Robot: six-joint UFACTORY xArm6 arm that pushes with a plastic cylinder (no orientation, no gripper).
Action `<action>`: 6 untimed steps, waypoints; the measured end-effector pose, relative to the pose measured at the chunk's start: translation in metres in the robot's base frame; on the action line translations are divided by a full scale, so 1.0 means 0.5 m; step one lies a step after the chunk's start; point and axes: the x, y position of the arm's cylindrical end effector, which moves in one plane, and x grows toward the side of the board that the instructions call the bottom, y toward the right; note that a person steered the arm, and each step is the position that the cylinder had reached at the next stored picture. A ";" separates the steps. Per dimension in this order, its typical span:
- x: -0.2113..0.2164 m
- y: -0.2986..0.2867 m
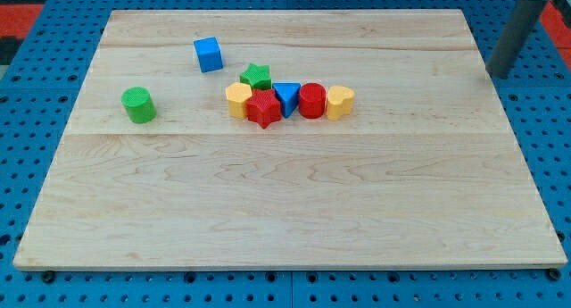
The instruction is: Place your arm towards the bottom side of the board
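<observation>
Nearest item, view's bottom: pale wooden counter, its lower half bare of blocks, lying on a blue pegboard.

Gripper: dark, straight, slanting in from the view's top right corner. The tip sits at the counter's right edge, near the top right corner and well apart from the bottom side. It is the end of the robot's right gripper, and it holds and touches no block.

Cluster, closest to the tip, centre of the upper half, listed right to left:
- yellow heart, touching the red cylinder
- blue triangle, between the red cylinder and the red star
- yellow block, shape unclear, against the red star's left side
- green star, just above the row

Outliers:
- blue cube, up and left of the cluster
- green cylinder, alone, well to the left
</observation>
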 end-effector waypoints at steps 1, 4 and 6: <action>0.058 -0.013; 0.173 -0.026; 0.203 -0.229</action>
